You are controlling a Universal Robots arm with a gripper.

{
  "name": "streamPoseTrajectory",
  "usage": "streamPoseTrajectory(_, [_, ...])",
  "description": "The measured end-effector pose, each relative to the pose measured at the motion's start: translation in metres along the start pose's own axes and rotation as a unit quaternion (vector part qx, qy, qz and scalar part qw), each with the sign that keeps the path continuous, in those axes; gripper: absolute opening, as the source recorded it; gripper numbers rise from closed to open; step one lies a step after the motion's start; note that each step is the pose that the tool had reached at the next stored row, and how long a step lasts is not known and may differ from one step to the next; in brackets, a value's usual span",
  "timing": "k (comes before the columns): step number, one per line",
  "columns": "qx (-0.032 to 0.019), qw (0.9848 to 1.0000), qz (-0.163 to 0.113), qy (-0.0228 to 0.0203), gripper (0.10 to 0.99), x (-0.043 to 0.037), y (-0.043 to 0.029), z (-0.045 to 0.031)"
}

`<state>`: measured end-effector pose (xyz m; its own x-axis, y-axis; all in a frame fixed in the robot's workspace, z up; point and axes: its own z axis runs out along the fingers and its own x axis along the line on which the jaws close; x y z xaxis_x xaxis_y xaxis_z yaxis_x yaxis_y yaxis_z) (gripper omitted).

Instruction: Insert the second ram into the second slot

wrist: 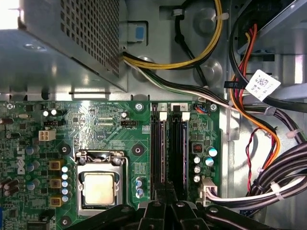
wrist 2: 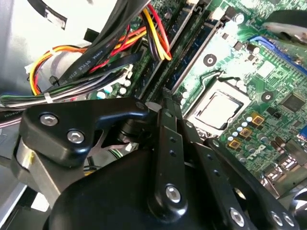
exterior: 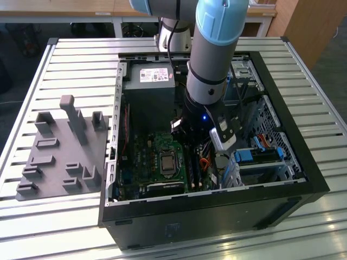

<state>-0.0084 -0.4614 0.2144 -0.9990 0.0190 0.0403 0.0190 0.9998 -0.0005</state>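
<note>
- Reaching down into the open computer case (exterior: 303,162), the arm carries its gripper (exterior: 191,142) low over the motherboard (exterior: 154,162), right above the memory slots beside the processor socket (wrist: 100,184).
- In the first wrist view the gripper (wrist: 165,191) lines up with the pair of long black slots (wrist: 169,148); the camera looks down onto them from above, which suits a push straight down into the slot.
- The second ram (wrist: 179,148) appears to stand edge-up in the slot farther from the socket, reading as a thin dark strip; whether it is fully seated I cannot tell.
- Whether the gripper (wrist 2: 165,103) is spread, pressed together or pinching the stick cannot be told; its black linkage hides the tips in both wrist views.
- The white latches (wrist: 185,116) at the slots' far end sit level with each other, so the sticks seem set at equal height.
- Bundled cables (wrist: 268,182) lie just beside the slots, clear of the gripper's path.
- On the grey fixture tray (exterior: 59,151) outside the case no stick remains.
</note>
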Motion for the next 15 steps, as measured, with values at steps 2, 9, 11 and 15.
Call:
streamPoseTrajectory(2, [-0.0021, 1.0, 0.0, -0.0006, 0.106, 0.0, 0.0003, -0.0027])
streamPoseTrajectory(9, [-0.0018, 1.0, 0.0, -0.0004, 0.106, 0.0007, 0.0002, -0.0195])
streamPoseTrajectory(11, [-0.0019, 1.0, 0.0, -0.0004, 0.106, 0.0008, 0.0002, -0.0214])
streamPoseTrajectory(15, [-0.0019, 1.0, 0.0, -0.0003, 0.106, 0.0009, 0.0002, -0.0247])
